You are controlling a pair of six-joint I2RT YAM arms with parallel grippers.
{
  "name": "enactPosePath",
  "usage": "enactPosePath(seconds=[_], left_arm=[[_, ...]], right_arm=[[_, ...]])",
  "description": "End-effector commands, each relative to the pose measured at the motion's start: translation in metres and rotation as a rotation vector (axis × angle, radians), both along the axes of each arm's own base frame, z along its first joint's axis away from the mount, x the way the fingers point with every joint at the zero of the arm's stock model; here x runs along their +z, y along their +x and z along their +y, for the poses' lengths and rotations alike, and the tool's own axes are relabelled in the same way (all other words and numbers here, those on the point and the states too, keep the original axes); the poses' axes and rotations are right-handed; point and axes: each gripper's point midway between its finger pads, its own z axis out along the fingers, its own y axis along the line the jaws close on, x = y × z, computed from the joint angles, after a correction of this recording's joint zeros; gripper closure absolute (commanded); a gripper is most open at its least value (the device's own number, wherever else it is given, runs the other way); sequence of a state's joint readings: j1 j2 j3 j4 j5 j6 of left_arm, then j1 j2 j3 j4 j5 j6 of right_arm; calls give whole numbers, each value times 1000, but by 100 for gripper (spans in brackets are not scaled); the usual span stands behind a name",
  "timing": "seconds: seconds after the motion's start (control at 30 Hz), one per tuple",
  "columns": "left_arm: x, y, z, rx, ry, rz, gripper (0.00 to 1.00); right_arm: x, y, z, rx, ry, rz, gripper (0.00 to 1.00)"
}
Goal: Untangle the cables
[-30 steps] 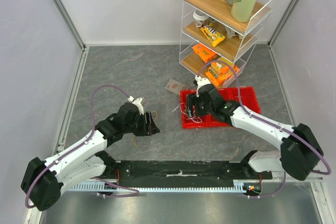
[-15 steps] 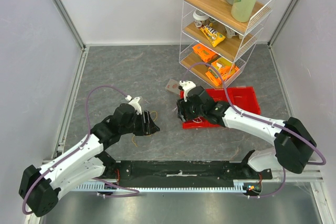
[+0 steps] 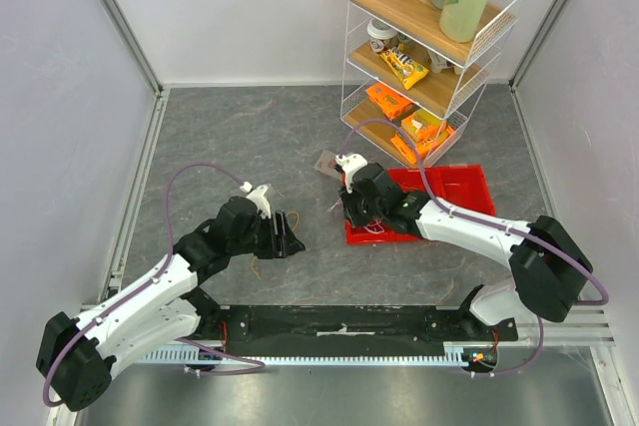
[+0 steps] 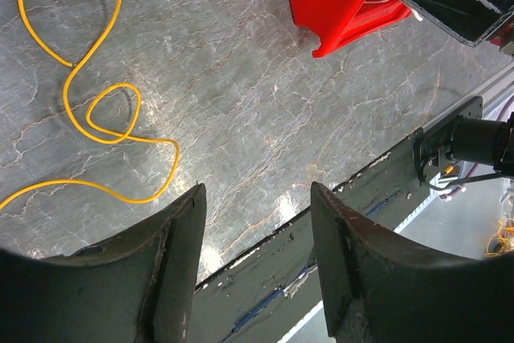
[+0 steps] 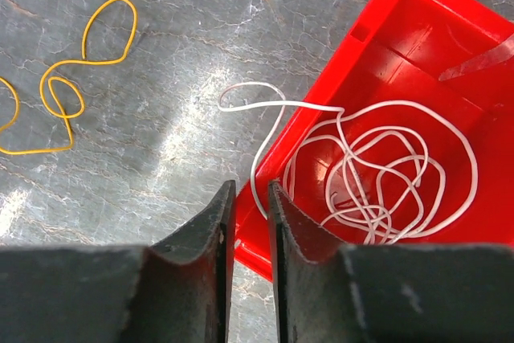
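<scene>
Here are the cables; the yellow cable [image 4: 69, 86] lies on its own on the grey surface [image 5: 161, 158], loose, crossing only itself in a couple of small loops, well apart from the rest; we'd call that one freed. The white cable [image 5: 309, 107] is another matter; most of it sits in a snarl of overlapping loops inside the red bin [image 5: 401, 22], with one strand climbing over the bin's rim, out onto the surface and back toward the camera. Those two are the only wires we make out clearly; whether more sit in the bin we cannot tell. So, by our reckoning, one is out; what is left is drawing the white one out of the bin and laying it flat.

That trailing white strand runs straight into the right gripper [image 5: 251, 186]; its fingers stand close together with a slim gap showing, the strand threaded through the gap, and we see no pinch on it yet. The right arm [image 3: 469, 231] stretches from its base across to the bin's near-left corner, wrist tipped down. Over on the other side, the left gripper [image 4: 257, 255] is about half open and empty, poised above the surface near the yellow cable; the left arm [image 3: 150, 291] is bent at the elbow, forearm pointing toward the bin.
</scene>
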State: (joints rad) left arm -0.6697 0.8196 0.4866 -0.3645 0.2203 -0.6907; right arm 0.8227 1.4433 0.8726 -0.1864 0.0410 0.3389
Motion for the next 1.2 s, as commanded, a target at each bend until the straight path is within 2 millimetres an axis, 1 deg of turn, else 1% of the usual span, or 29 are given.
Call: enactPosePath(seconds=[0.0, 0.1, 0.2, 0.27, 0.4, 0.53, 0.63, 0.73, 0.87, 0.93, 1.0, 1.07, 1.1, 1.17], left_arm=[[12, 3, -7, -25, -30, -34, 39], [15, 3, -8, -27, -37, -36, 39], [19, 4, -9, -27, -47, -45, 39], [20, 4, -8, -25, -48, -49, 39], [21, 4, -9, -30, -46, -51, 39], [21, 4, -10, -35, -48, -47, 39], [22, 3, -9, -33, -52, -47, 39], [22, 2, -8, -30, -54, -49, 39], [24, 2, -8, -30, -51, -52, 39], [23, 2, -7, -30, -50, -51, 39], [20, 3, -7, -26, -44, -48, 39], [15, 5, -7, -20, -35, -43, 39], [12, 5, -8, -18, -30, -33, 37], [6, 6, -9, -18, -17, -11, 33]], right_arm=[[18, 14, 9, -5, 27, -61, 76], [17, 14, 8, -11, 20, -60, 89], [24, 13, 6, -21, 32, -63, 100], [32, 12, 3, -37, 48, -78, 100], [55, 12, -4, -74, 94, -126, 100], [61, 12, -18, -126, 79, -143, 100], [53, 15, -33, -181, 28, -149, 100], [35, 16, -47, -221, -31, -127, 100], [6, 15, -74, -314, -159, -104, 100], [-5, 14, -83, -336, -207, -95, 100], [-10, 13, -80, -329, -208, -79, 100], [-11, 14, -69, -302, -178, -63, 100], [-10, 17, -64, -295, -157, -69, 100], [-17, 22, -57, -285, -164, -63, 100]])
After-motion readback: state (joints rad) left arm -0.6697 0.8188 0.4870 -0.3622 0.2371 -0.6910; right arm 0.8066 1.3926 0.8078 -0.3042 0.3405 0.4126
